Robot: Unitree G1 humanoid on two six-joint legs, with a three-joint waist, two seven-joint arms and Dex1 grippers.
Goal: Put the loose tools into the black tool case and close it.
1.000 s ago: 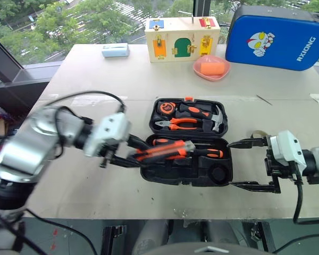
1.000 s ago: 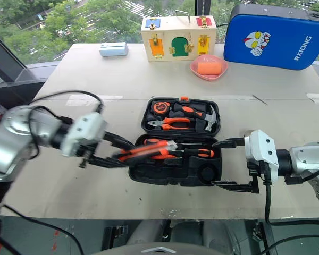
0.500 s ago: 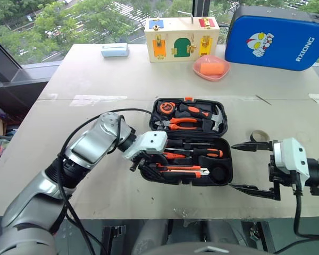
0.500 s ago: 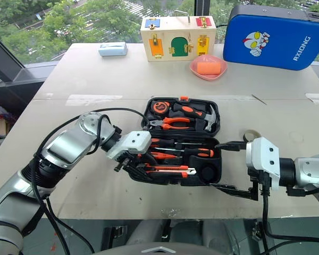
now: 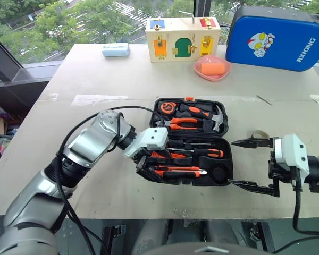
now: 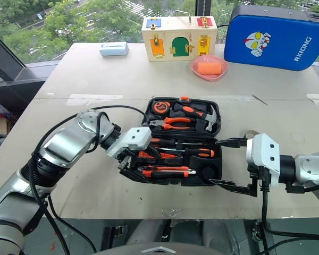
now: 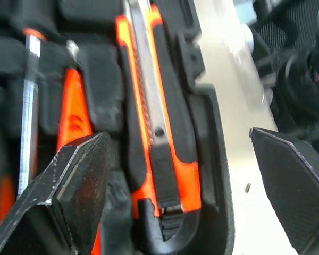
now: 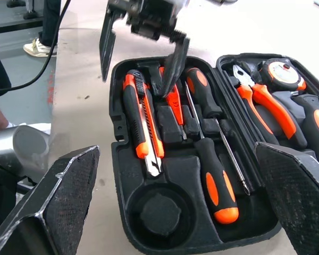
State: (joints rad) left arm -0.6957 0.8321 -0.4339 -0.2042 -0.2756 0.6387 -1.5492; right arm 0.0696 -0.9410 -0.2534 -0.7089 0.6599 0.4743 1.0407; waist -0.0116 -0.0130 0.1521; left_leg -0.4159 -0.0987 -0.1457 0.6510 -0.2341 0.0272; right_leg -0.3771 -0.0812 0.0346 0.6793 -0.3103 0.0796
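The black tool case [image 5: 226,172] lies open mid-table, its lid half at the back holding pliers, hammer and tape measure. In the front half lie two orange-and-black screwdrivers [image 8: 215,178], a slim orange tool [image 8: 173,102] and the utility knife [image 5: 178,171] in the front recess. My left gripper [image 5: 148,162] hovers open over the case's left end, its fingers [image 7: 77,183] astride the knife [image 7: 154,122] without gripping it. To the right of the case, my right gripper [image 5: 245,164] is open and empty. A tan tape roll [image 5: 260,134] lies on the table behind it.
A blue padded case [image 5: 276,34], a wooden lock box [image 5: 182,31], a pink dish [image 5: 211,67] and a small pale box [image 5: 115,50] stand along the back of the table. The table's front edge runs just in front of the tool case.
My left arm swung right over the case with the utility knife, set it in the front recess and opened its fingers. The right gripper stayed put.
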